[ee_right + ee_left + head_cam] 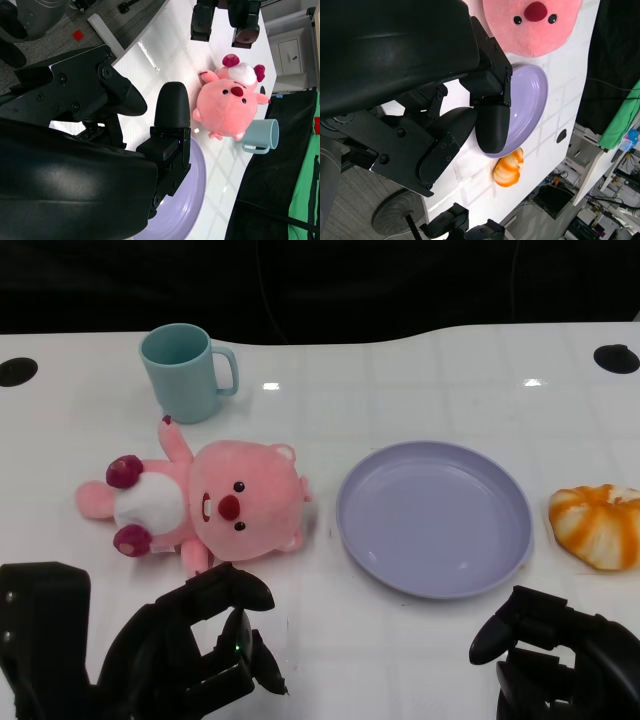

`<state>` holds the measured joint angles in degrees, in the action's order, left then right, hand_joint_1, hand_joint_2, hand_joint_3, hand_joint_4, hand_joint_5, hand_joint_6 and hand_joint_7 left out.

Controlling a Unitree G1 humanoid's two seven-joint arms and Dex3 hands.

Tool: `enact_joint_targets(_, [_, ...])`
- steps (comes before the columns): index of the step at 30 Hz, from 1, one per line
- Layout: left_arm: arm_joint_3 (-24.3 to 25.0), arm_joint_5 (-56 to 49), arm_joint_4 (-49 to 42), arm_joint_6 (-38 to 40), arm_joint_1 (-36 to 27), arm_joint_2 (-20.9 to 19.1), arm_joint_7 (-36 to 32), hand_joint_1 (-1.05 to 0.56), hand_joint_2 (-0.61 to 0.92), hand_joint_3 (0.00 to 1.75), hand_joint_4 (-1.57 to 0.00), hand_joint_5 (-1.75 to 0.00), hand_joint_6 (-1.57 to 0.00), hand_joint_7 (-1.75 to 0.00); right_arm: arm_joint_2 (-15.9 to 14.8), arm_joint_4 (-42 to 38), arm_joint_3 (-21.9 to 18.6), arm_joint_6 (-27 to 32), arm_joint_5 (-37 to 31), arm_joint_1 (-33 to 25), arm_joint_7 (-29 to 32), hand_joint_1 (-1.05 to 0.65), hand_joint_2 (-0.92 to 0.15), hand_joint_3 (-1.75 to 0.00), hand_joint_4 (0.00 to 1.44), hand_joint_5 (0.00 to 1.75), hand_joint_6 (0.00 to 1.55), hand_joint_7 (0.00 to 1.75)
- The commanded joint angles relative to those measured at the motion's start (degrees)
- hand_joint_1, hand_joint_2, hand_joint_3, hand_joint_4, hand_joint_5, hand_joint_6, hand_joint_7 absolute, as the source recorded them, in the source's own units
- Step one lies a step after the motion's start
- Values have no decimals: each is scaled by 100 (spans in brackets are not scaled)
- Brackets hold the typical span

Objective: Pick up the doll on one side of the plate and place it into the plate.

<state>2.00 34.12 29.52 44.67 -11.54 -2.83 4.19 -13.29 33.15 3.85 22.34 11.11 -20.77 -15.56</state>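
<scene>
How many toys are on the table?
2. The pink plush doll lies left of the purple plate, below the teal mug. The orange-and-white toy bun sits right of the plate.

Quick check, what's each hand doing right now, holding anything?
Left hand: open, holding nothing, short of the pink doll.
Right hand: open, holding nothing, near the purple plate.

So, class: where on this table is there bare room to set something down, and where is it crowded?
Bare white table lies behind the purple plate, right of the teal mug, and in front between the left hand and right hand. The plate is empty. It is crowded where the pink doll lies below the mug, and between plate and orange bun.
</scene>
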Motion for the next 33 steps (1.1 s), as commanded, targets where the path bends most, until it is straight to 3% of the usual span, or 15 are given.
enact_joint_targets(1, [65, 4, 50, 20, -75, -25, -37, -14, 52, 126, -78, -175, -73, -162, -2, 113, -47, -34, 46, -63, 7, -10, -69, -109, 68, 175, 53, 152])
enact_joint_targets(10, [86, 20, 183, 138, -68, -5, -88, -13, 53, 127, -78, -175, -73, -161, -16, 295, -48, 198, 44, -10, 78, -9, -69, -111, 68, 175, 52, 153])
enact_joint_targets(33, [86, -35, 119, 58, -19, -87, 65, -14, 53, 124, -77, -175, -71, -162, 0, 164, -43, 76, 40, 34, 51, -11, -68, -111, 66, 175, 51, 155])
